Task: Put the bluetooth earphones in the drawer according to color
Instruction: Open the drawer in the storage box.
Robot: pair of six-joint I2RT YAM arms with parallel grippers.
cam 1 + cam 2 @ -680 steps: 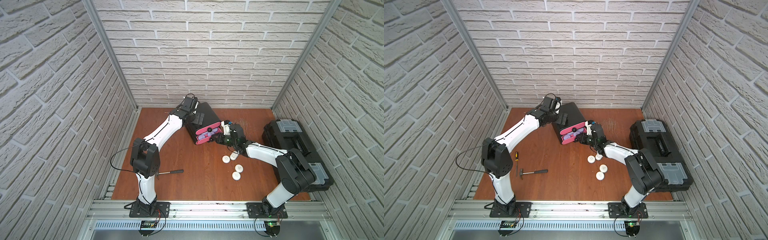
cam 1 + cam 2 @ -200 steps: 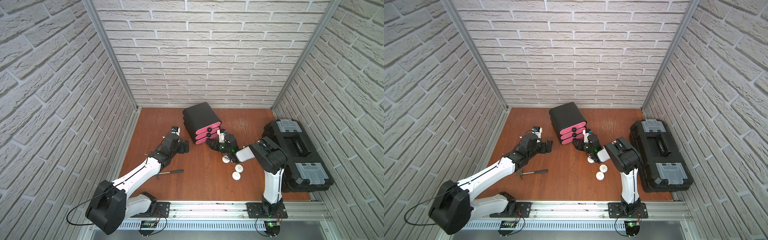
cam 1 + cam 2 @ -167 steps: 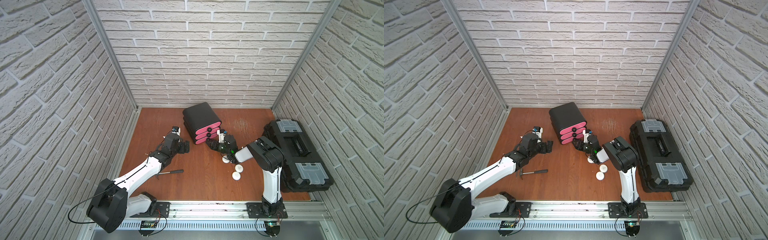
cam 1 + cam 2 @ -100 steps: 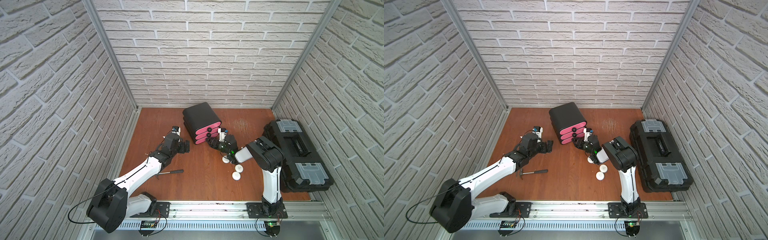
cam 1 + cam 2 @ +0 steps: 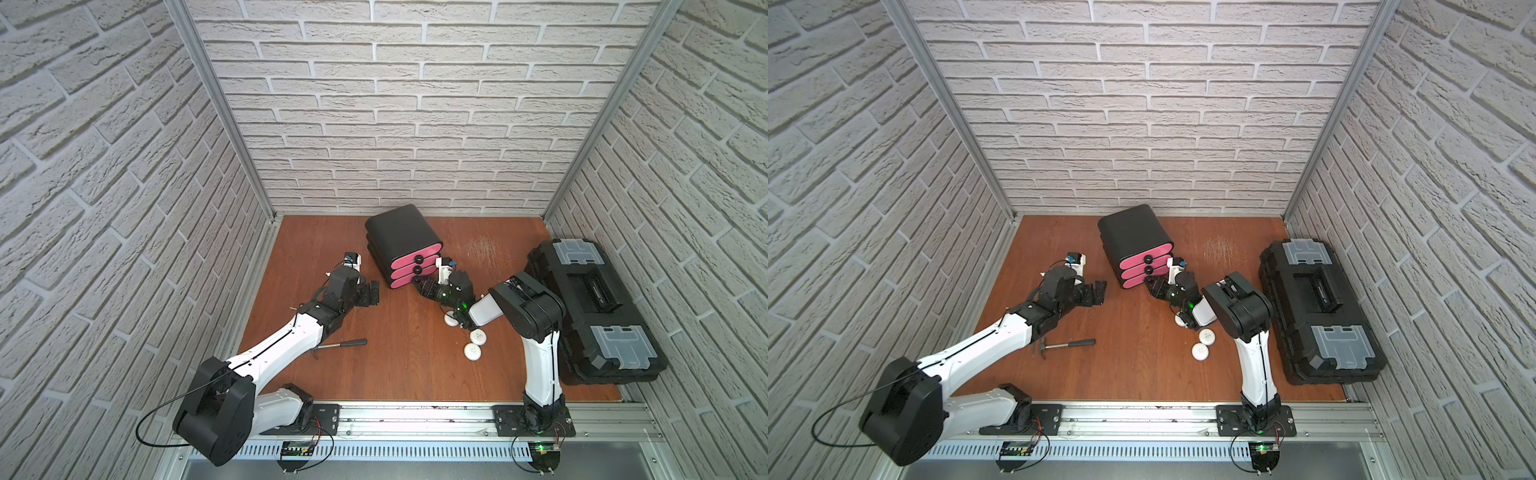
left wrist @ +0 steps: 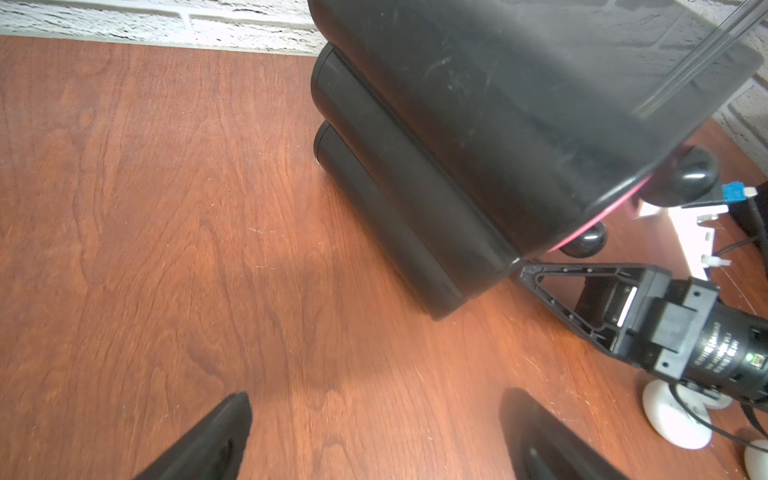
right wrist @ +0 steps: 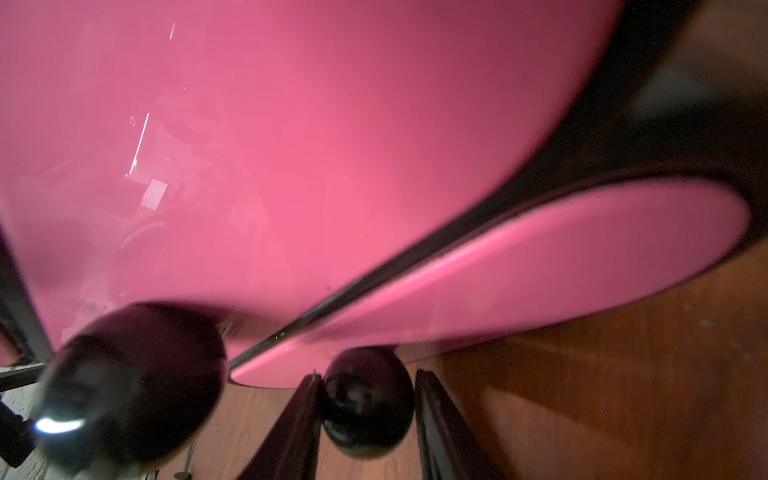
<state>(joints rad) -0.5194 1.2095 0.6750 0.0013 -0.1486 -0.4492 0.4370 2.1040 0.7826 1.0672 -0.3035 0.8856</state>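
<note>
At the lowest front of the drawer cabinet (image 5: pixel 401 232), the right gripper (image 7: pixel 368 376) is narrowly parted, its fingers closing on that drawer's round black knob (image 7: pixel 368 411). The left gripper (image 6: pixel 374 399) hovers beside the cabinet, jaws spread wide, holding nothing. Three pink drawer fronts (image 5: pixel 413 266), all closed. Four white earphone cases (image 5: pixel 472 351) lie on the table (image 5: pixel 395 374) near the right gripper. One hammer (image 5: pixel 1067 344); one toolbox (image 5: pixel 594 307).
</note>
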